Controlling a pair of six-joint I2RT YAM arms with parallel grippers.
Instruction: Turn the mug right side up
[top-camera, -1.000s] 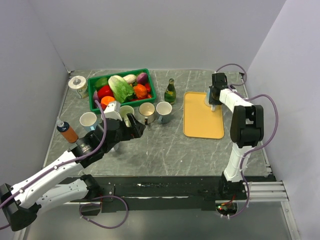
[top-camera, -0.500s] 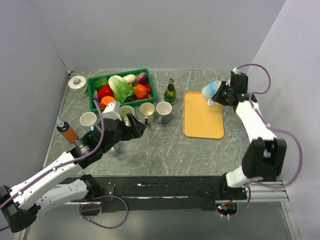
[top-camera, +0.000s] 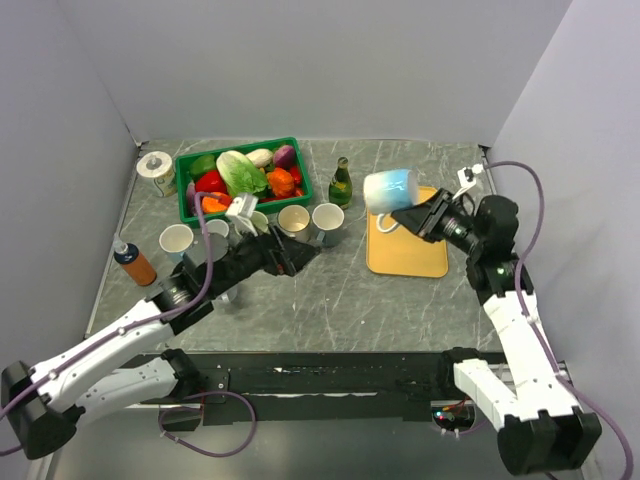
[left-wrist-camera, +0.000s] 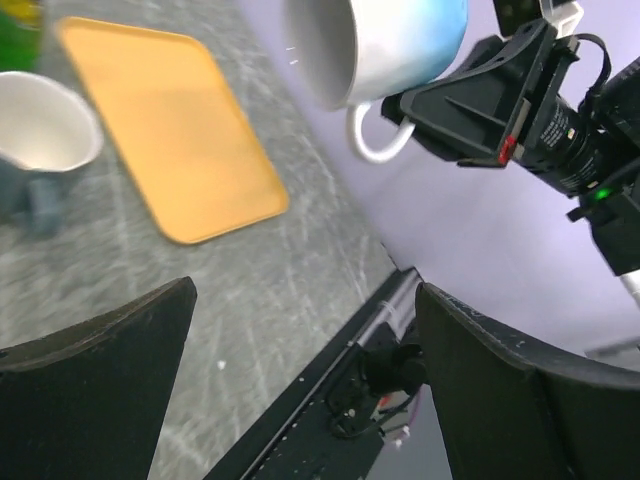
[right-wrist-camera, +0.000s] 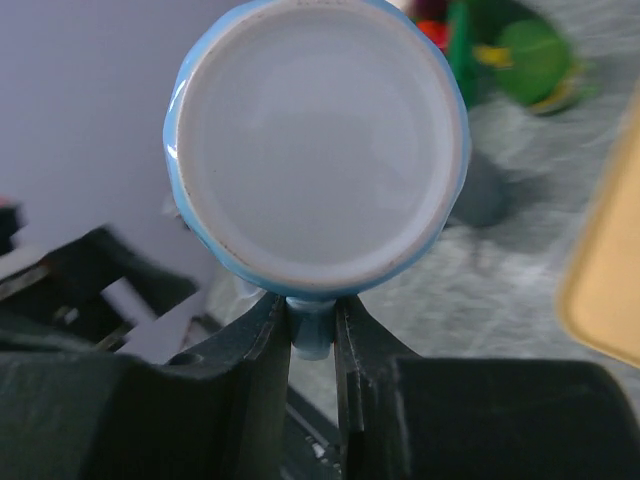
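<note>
The mug (top-camera: 390, 188) is white with a blue base. It hangs in the air over the left edge of the orange tray (top-camera: 410, 250), lying on its side with its mouth to the left. My right gripper (top-camera: 420, 215) is shut on its handle; the right wrist view shows the mug's base (right-wrist-camera: 315, 140) above the gripper (right-wrist-camera: 313, 330). My left gripper (top-camera: 300, 252) is open and empty, raised over the table left of the tray. In its wrist view (left-wrist-camera: 305, 400) the mug (left-wrist-camera: 400, 45) shows at the top, with the tray (left-wrist-camera: 180, 130) below.
A green basket (top-camera: 305, 178) of vegetables stands at the back left. A green bottle (top-camera: 341, 183) stands beside it. Several upright cups (top-camera: 293, 222) line up in front of the basket. An orange bottle (top-camera: 133, 264) and a white jar (top-camera: 154, 166) are at the left.
My right arm swung from the tray's far edge toward the near left, lifting the mug and tipping it onto its side. My left gripper moved right and turned toward the mug.
</note>
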